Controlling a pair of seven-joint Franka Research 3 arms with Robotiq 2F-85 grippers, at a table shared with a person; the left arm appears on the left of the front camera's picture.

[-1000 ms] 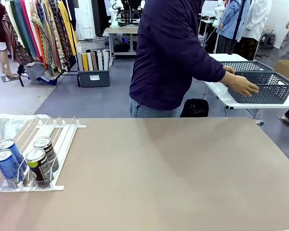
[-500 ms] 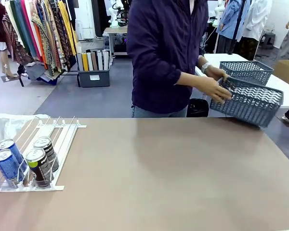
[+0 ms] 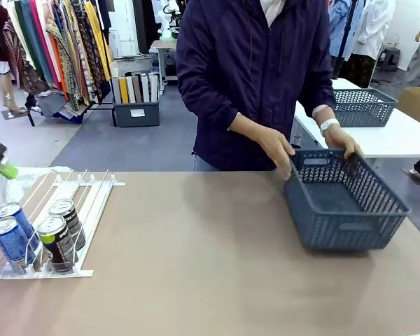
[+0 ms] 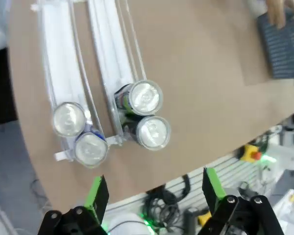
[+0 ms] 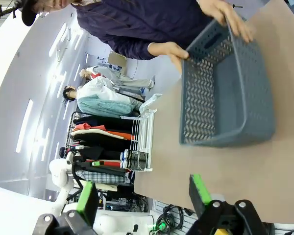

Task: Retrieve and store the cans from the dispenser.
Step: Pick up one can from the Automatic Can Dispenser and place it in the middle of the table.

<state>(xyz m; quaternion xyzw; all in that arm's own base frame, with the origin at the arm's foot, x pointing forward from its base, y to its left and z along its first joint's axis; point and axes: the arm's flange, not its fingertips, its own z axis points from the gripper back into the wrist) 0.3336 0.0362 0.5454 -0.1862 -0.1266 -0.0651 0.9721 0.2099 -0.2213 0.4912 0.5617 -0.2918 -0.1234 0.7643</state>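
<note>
Four cans [image 3: 56,241], two blue, two black, are stood at the front of one dispenser [image 3: 91,199] at the desk's [image 3: 196,273] left. One basket [image 3: 343,206] is held by two hands [image 3: 278,150]. The left gripper [image 4: 153,185] and right gripper [image 5: 142,188] are spread wide, empty.

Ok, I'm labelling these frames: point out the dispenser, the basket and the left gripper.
dispenser [image 3: 94,203], front view, on a bare white rail.
basket [image 3: 343,229], front view, on its near wall.
left gripper [image 4: 154,182], left wrist view, midway between its fingertips.
</note>
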